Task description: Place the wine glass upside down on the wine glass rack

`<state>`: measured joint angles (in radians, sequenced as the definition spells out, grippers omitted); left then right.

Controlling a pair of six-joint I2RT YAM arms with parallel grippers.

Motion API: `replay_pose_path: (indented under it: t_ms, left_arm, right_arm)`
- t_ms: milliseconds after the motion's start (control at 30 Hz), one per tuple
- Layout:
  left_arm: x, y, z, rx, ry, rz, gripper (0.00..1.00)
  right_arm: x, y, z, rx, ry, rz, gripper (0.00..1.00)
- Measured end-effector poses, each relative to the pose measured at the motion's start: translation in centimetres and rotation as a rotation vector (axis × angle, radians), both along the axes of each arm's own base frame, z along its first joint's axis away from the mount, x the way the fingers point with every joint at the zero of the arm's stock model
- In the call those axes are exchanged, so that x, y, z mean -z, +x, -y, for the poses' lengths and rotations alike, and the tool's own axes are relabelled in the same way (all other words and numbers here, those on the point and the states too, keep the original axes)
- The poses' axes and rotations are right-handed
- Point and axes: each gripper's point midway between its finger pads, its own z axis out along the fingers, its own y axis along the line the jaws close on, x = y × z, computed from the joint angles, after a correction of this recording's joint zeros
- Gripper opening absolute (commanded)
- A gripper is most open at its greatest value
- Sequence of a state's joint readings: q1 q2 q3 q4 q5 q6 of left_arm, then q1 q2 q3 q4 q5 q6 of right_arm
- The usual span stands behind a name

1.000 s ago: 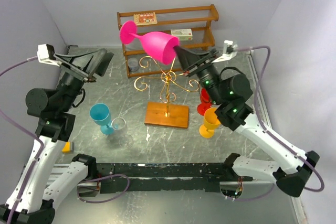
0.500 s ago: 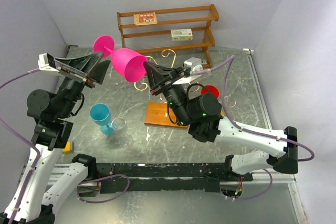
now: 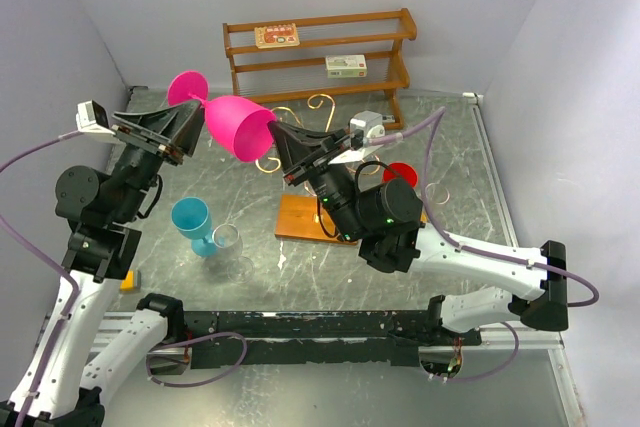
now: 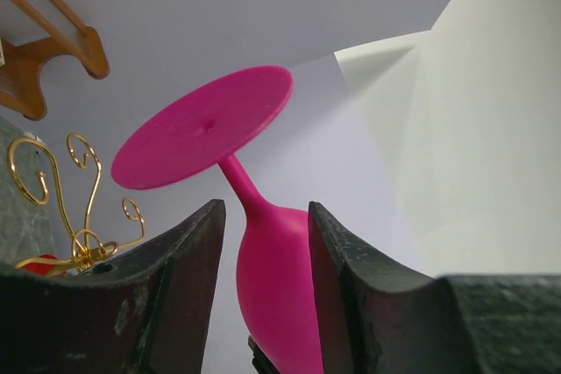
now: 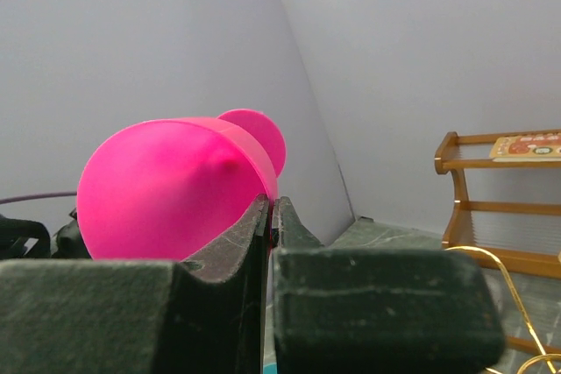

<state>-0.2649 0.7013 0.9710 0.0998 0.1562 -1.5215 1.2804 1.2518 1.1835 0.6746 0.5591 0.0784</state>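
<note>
The grey marbled table [image 3: 480,137] fills the top view, with pale walls on three sides. The right arm [image 3: 470,252] reaches across the middle toward the left, and the left arm [image 3: 90,237] stands up at the left side. At the back wall stands a brown wooden shelf [image 3: 318,47] with two small boxes on its tiers.

The wine glass rack [image 3: 298,219] stands in the centre of the table. The right arm covers most of it, so only a part of the wooden base and some gold scrolls show.

The pink wine glass [image 3: 235,127] is in the air to the left of the rack, well above the table. It lies almost on its side, foot to the left and mouth to the right. The right gripper [image 5: 270,208] is pressed together on the rim of the glass. The left gripper [image 4: 265,208] has its jaws half apart on both sides of the bowl, just below the stem; a thin gap shows beside one finger.

On the table near the left arm stand a blue glass [image 3: 190,217] and a clear glass [image 3: 228,240], just beside each other. A red glass [image 3: 400,173] shows behind the right arm.
</note>
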Motion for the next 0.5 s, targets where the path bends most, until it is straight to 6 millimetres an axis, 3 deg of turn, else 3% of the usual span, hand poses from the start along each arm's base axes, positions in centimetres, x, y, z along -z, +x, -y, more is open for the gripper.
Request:
replay_pose_path:
  t_ms: [267, 500]
  left_arm:
    - [0.12, 0.17, 0.05, 0.003, -0.006, -0.01, 0.35]
    - [0.11, 0.09, 0.16, 0.016, -0.018, -0.012, 0.33]
  right_arm:
    - [0.39, -0.37, -0.27, -0.034, 0.004, -0.012, 0.0]
    - [0.36, -0.79, -0.1, -0.063, 0.008, -0.03, 0.0]
